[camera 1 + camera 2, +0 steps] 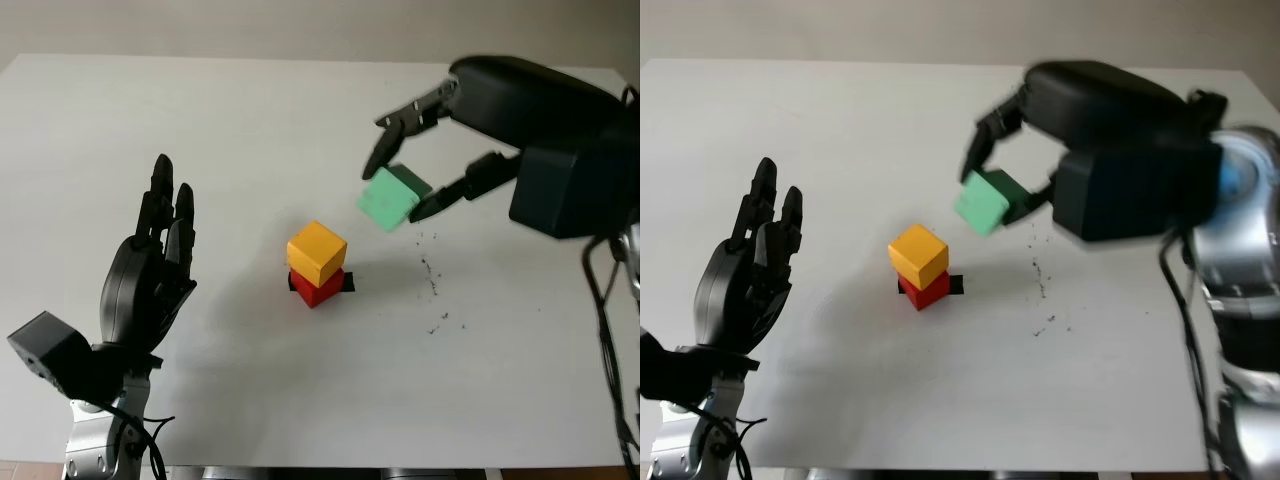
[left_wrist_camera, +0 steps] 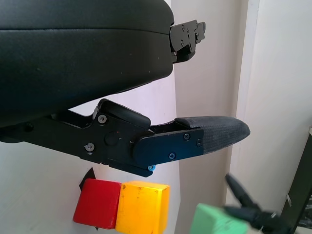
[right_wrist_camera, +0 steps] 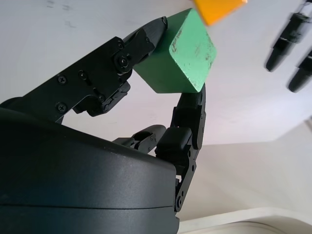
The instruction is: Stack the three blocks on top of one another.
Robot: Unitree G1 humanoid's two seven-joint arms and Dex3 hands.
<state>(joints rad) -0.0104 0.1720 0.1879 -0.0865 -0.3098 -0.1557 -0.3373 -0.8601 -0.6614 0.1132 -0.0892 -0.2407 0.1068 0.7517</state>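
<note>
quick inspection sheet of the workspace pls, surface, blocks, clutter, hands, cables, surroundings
surface: white table, dark specks right of the stack
job's things: yellow block on red block, which sits on a black mark; green block held tilted in the air, up and right of the stack
clutter: nothing seen
hands: right hand shut on green block; left hand open, raised left of the stack
cables: black cables along the right arm, more at the left arm's base
surroundings: pale wall behind the table
</note>
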